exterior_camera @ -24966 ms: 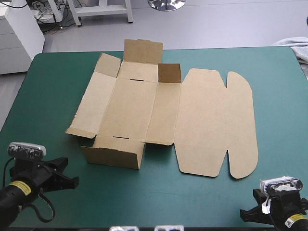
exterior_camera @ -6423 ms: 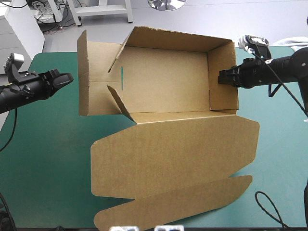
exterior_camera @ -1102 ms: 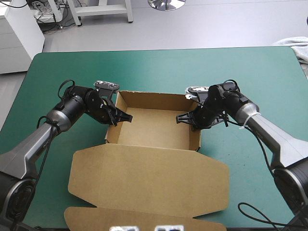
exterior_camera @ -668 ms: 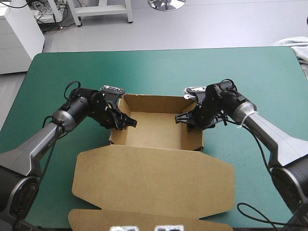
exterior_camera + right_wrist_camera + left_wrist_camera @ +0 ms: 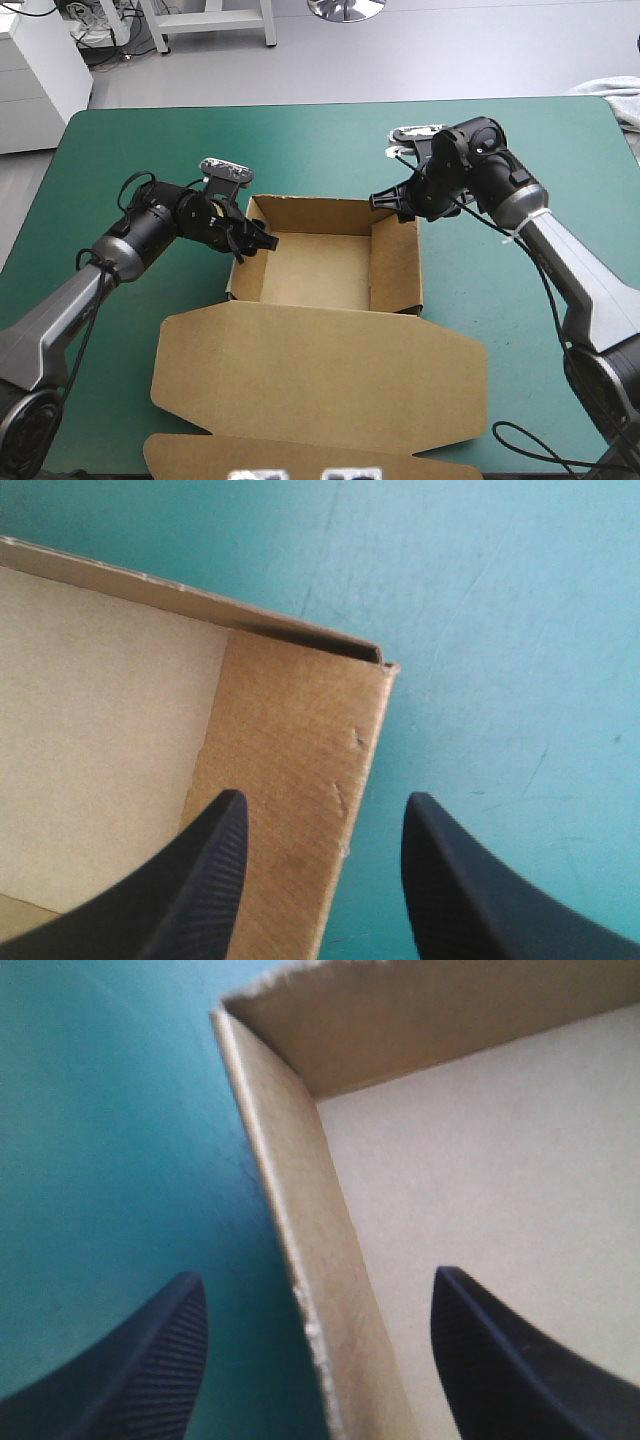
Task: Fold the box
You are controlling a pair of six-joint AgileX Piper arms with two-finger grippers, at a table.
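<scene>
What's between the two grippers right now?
The box, its open tray: left gripper astride one side wall, right gripper over the other's far corner; high view.

No writing, label or number is legible on the box (image 5: 320,270).

You have free teal-green cover (image 5: 320,150) beyond the box's (image 5: 320,275) far wall (image 5: 310,205) and along both its sides. The flat lid (image 5: 320,370) takes up the near table. The left wall (image 5: 290,1210) stands in the left gripper's (image 5: 257,241) gap, and the tray's inside is open from above.
</scene>
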